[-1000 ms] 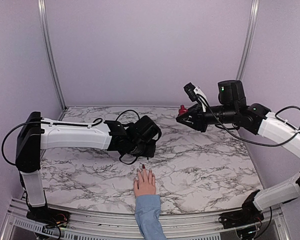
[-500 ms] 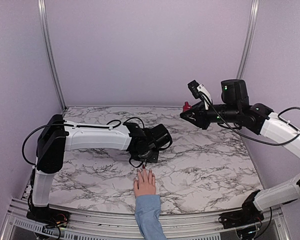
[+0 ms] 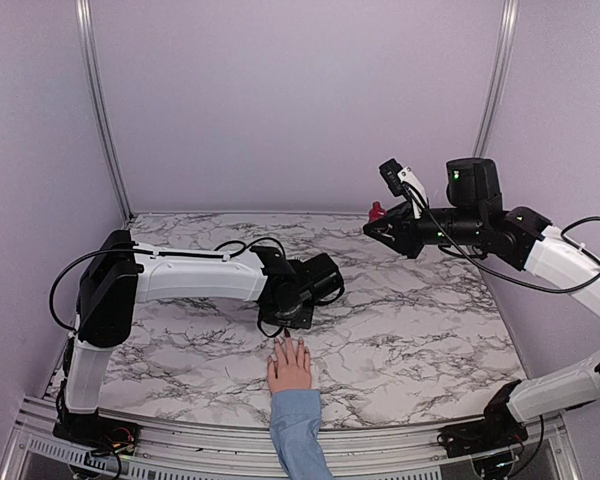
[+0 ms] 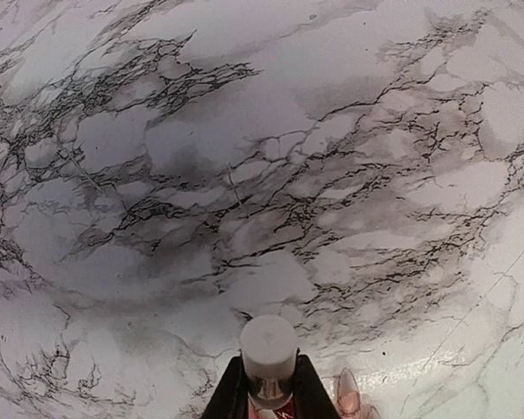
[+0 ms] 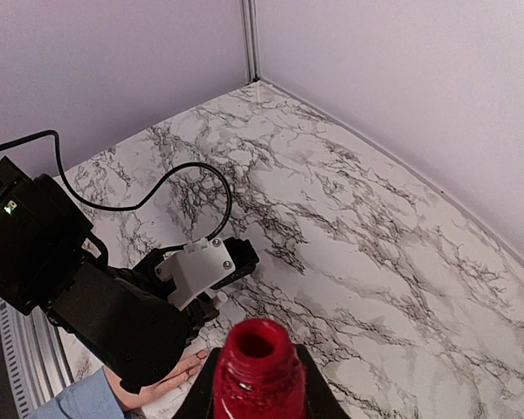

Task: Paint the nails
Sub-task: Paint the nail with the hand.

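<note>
The white marble-patterned table, veined in black, fills the lower half of the top view. A pale pink hand in a light blue sleeve lies flat at its lower-centre edge, fingers pointing up-frame.

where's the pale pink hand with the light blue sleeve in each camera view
top external: pale pink hand lies at bottom centre.
left wrist: pink fingertips at the bottom edge, under and right of the white cap in the left gripper.
right wrist: bottom left, left of the open dark red bottle in the right gripper.
shared landmark: black-veined white marble tabletop.

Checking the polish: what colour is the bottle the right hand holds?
The bottle is red; clearest in right wrist view.
</note>
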Available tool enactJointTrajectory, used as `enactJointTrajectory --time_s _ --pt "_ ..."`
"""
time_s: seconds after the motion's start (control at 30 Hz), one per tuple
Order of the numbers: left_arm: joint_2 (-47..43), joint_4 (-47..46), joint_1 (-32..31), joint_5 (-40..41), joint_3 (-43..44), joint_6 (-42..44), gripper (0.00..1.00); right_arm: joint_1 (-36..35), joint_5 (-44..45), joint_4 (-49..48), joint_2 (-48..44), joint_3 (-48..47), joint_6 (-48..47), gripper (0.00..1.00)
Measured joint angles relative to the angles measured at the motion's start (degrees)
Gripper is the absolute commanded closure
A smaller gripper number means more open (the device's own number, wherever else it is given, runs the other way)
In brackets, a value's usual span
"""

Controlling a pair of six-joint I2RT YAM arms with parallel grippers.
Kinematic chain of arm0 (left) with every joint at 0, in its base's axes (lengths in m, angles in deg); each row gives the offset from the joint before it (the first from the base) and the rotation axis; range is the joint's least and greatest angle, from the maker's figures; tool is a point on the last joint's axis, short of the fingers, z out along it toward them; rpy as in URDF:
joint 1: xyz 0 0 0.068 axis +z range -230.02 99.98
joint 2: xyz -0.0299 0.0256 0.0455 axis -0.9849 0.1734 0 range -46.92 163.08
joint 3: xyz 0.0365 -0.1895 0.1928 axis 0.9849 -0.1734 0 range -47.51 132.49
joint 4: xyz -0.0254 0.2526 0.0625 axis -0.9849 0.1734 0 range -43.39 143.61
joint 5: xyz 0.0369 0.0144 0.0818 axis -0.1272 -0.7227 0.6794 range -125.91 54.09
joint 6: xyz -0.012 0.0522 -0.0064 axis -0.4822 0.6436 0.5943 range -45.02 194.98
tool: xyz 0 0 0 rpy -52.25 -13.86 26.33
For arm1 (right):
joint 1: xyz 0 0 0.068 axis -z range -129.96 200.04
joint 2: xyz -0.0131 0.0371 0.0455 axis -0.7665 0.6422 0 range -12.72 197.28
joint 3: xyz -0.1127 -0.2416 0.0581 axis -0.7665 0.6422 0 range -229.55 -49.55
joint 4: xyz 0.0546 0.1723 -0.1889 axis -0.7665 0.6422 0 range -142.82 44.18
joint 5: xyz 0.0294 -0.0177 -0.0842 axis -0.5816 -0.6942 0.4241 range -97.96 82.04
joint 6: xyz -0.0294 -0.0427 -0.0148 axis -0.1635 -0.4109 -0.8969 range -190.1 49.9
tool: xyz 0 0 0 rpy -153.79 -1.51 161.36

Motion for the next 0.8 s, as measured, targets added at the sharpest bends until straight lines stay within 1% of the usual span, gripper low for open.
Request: enactJointTrajectory --time_s 0.53,0.8 --pt "-0.13 0.04 -0.02 3.82 0.00 -0.13 1.00 0.00 0.00 0.00 0.00 0.00 0.00 1.00" --pt "-2.40 -0.55 -0.55 4.24 0.00 0.44 1.00 0.00 0.00 0.00 0.00 0.02 -0.02 1.00"
